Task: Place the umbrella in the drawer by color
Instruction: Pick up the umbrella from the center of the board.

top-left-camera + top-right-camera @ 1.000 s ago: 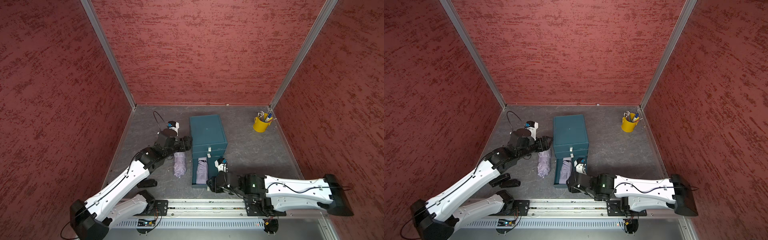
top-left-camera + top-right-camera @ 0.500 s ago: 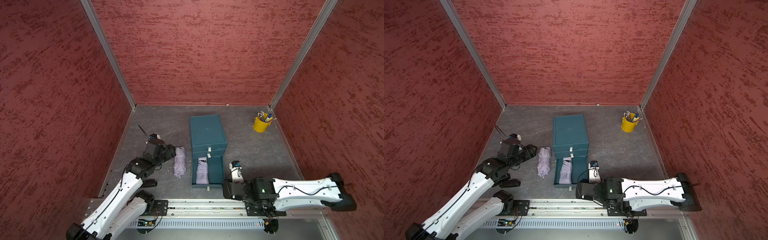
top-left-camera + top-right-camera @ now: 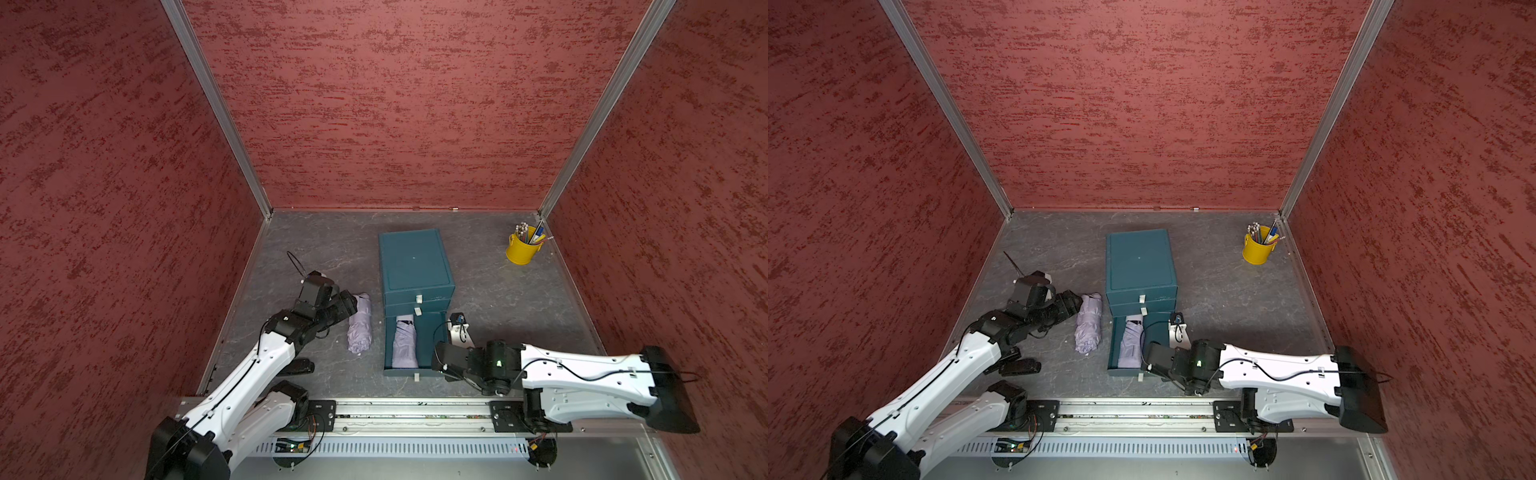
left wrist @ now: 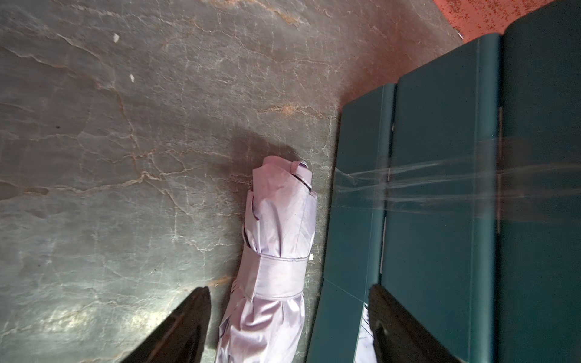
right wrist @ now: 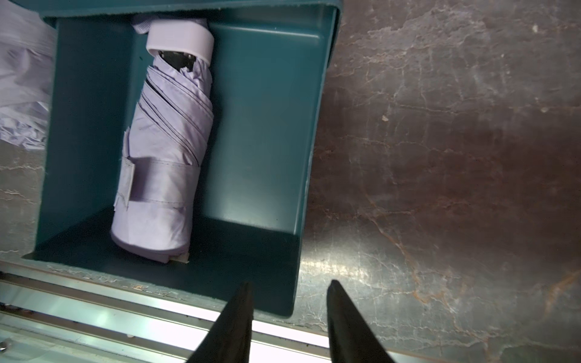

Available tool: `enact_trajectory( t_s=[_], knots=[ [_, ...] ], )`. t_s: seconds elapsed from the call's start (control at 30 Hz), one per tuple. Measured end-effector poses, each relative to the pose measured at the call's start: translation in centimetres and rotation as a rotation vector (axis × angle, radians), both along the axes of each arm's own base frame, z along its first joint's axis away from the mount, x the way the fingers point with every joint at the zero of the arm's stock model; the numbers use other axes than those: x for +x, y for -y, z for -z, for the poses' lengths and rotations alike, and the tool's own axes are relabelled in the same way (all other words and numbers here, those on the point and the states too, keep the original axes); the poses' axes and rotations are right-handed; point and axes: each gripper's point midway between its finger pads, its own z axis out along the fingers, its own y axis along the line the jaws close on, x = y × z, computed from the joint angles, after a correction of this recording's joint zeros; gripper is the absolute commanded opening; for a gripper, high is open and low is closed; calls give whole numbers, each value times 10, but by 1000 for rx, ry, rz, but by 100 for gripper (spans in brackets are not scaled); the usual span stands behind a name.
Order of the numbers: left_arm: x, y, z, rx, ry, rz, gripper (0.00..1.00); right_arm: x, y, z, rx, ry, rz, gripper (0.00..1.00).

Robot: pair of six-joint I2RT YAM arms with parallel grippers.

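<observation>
Here we find one lilac folding umbrella [image 5: 166, 157] already lying in the pulled-out bottom drawer [image 5: 267, 125] of the teal drawer cabinet [image 3: 415, 262]. A second lilac umbrella [image 3: 360, 328] lies on the table [image 3: 498, 299], just beside the cabinet's side and parallel to it.

The left gripper [image 3: 348, 305] sits near that second umbrella's far end, its jaws spread wide so that the roll lies between them in the wrist view. We judge this a lining-up for a grasp across the short axis, though we cannot tell whether a finger touches the fabric. The right gripper [image 5: 290, 283] hangs at the drawer's front corner, jaws apart and empty, probably placed to steady the drawer.

Both umbrellas run lengthwise from the cabinet's back towards the rail. The stowed one points its handle cap into the cabinet and its canopy end at the drawer front. The loose one shows its ruffled canopy end nearest the rail.
</observation>
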Motion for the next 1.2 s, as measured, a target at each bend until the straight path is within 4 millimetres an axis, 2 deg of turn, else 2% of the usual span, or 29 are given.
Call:
enact_trajectory(
  t_s=[0.17, 0.3, 0.73, 0.87, 1.0, 1.2],
  knots=[
    [4, 2, 8, -4, -15, 1, 80, 1, -3, 17, -41, -28, -22, 36],
    [3, 2, 15, 1, -29, 2, 80, -3, 6, 28, -79, -46, -24, 33],
    [3, 2, 16, 3, -29, 0, 79, 0, 38, 31, -137, -76, 104, 33],
    [3, 1, 19, 14, -36, -3, 80, 0, 38, 29, -141, -75, 94, 39],
    [4, 2, 29, 30, -66, 5, 80, 0, 32, 13, -134, -58, 70, 45],
    [8, 6, 52, 60, -125, 21, 74, -2, -5, -48, -1, 60, 0, 31]
  ],
)
